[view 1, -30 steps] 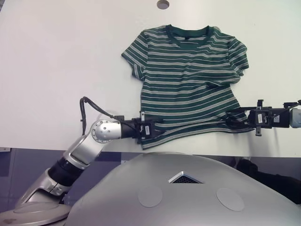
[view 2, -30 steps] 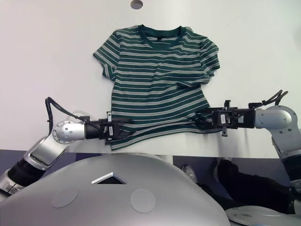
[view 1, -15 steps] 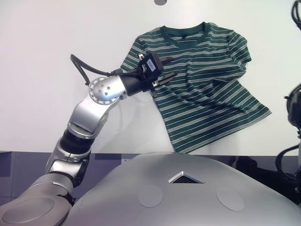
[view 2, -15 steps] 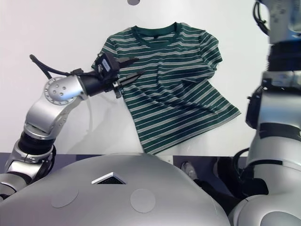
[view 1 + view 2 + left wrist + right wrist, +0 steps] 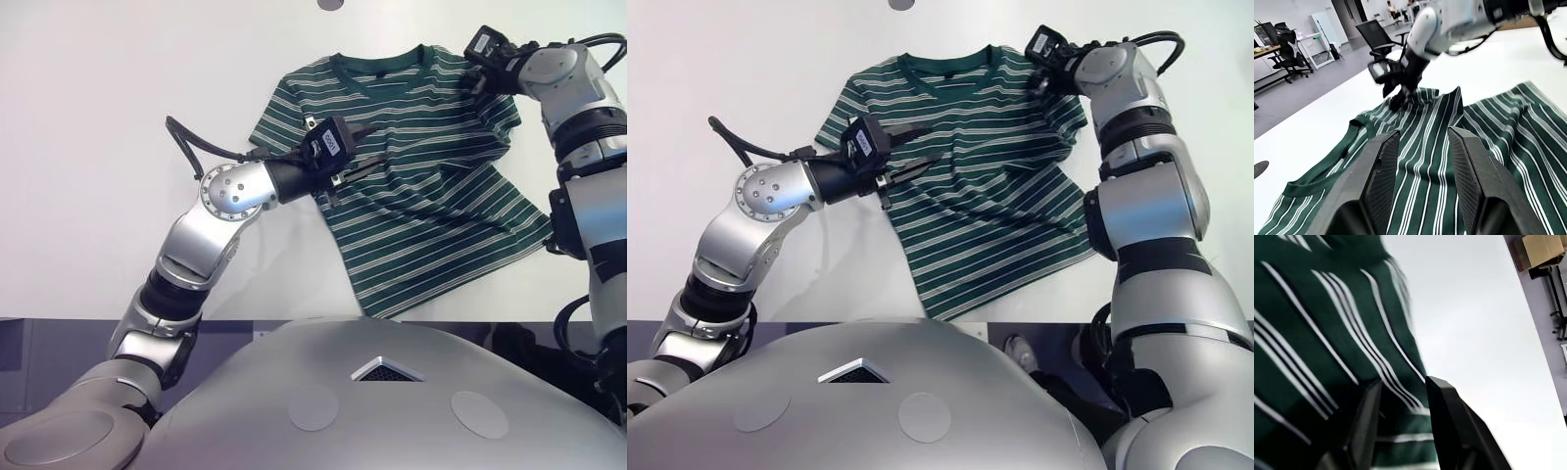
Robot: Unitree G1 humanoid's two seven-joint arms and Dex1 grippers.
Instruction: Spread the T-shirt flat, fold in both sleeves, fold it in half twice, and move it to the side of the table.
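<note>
White table (image 5: 98, 117) — green striped T-shirt (image 5: 431, 196) lies askew on it, hem near front edge — grey disc (image 5: 330, 4) far side.

We see the T-shirt (image 5: 411, 166) in dark green with thin white stripes across body and sleeves, its collar (image 5: 382, 67) a plain darker green band. The table (image 5: 98, 147) under it is plain white, with 1 small grey round spot (image 5: 330, 4) at the top edge. Both the left gripper (image 5: 364, 150), mid-frame, and the right gripper (image 5: 476, 80), upper right, are black.

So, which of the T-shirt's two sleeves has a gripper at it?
The robot's-right sleeve: the right gripper sits at it; the left gripper hangs over the T-shirt's chest.
</note>
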